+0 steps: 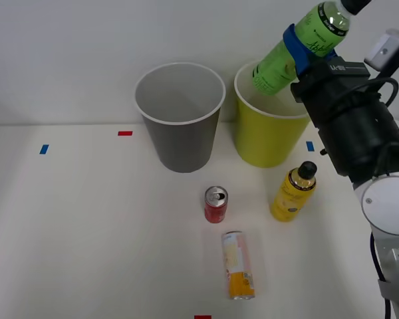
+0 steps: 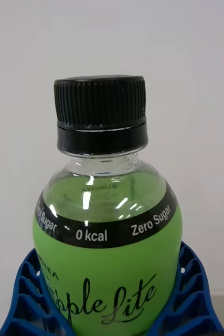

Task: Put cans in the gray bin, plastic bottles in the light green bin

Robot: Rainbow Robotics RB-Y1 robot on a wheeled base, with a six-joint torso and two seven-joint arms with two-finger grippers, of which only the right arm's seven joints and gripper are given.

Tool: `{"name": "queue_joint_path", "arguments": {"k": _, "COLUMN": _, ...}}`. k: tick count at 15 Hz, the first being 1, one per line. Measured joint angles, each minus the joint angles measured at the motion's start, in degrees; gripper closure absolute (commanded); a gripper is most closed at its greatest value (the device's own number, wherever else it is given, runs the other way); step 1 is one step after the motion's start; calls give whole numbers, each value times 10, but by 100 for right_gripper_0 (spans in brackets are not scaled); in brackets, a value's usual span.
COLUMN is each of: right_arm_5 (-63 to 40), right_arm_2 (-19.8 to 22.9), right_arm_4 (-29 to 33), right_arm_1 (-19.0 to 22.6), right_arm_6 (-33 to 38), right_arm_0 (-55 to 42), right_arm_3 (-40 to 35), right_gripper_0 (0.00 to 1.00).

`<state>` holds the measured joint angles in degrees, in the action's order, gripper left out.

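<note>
Clamping the green bottle (image 1: 299,46) round its body, the right gripper (image 1: 304,48) has its blue ribbed fingers (image 2: 195,299) pressed against both sides of the label. The bottle is tilted, base down over the mouth of the light green bin (image 1: 271,129) and black cap (image 2: 100,113) up and to the right. In the wrist view the label reads "Zero Sugar" and "0 kcal".

Just left of that bin, the gray bin (image 1: 180,116) stands upright, the two close side by side at the far part of the white table (image 1: 86,232). Nearer, the yellow bottle (image 1: 293,193) stands just in front of the light green bin. The red can (image 1: 216,204) stands upright to its left, below the gap between the bins. The cream-and-orange can (image 1: 237,264) lies on its side nearest of all.
</note>
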<state>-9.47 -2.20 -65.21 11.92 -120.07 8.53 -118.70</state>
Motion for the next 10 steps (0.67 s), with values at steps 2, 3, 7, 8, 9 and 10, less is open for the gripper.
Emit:
{"name": "queue_joint_path", "arguments": {"k": 2, "right_arm_5": -2, "right_arm_2": 5, "right_arm_4": 25, "right_arm_1": -6, "right_arm_6": -7, "right_arm_0": 41, "right_arm_3": 56, "right_gripper_0": 100}}
{"name": "queue_joint_path", "arguments": {"k": 3, "right_arm_5": -8, "right_arm_2": 9, "right_arm_4": 48, "right_arm_1": -8, "right_arm_6": -9, "right_arm_0": 56, "right_arm_3": 74, "right_gripper_0": 100}}
{"name": "queue_joint_path", "arguments": {"k": 7, "right_arm_5": -126, "right_arm_2": 63, "right_arm_4": 100, "right_arm_1": -11, "right_arm_6": -7, "right_arm_0": 112, "right_arm_3": 95, "right_gripper_0": 100}}
{"name": "queue_joint_path", "arguments": {"k": 8, "right_arm_5": -159, "right_arm_2": 78, "right_arm_4": 105, "right_arm_1": -11, "right_arm_6": -6, "right_arm_0": 125, "right_arm_3": 96, "right_gripper_0": 100}}
{"name": "queue_joint_path", "arguments": {"k": 9, "right_arm_5": -179, "right_arm_2": 91, "right_arm_4": 118, "right_arm_1": -9, "right_arm_6": -4, "right_arm_0": 137, "right_arm_3": 96, "right_gripper_0": 100}}
{"name": "queue_joint_path", "arguments": {"k": 10, "right_arm_5": -189, "right_arm_2": 95, "right_arm_4": 137, "right_arm_1": -8, "right_arm_6": -2, "right_arm_0": 142, "right_arm_3": 96, "right_gripper_0": 100}}
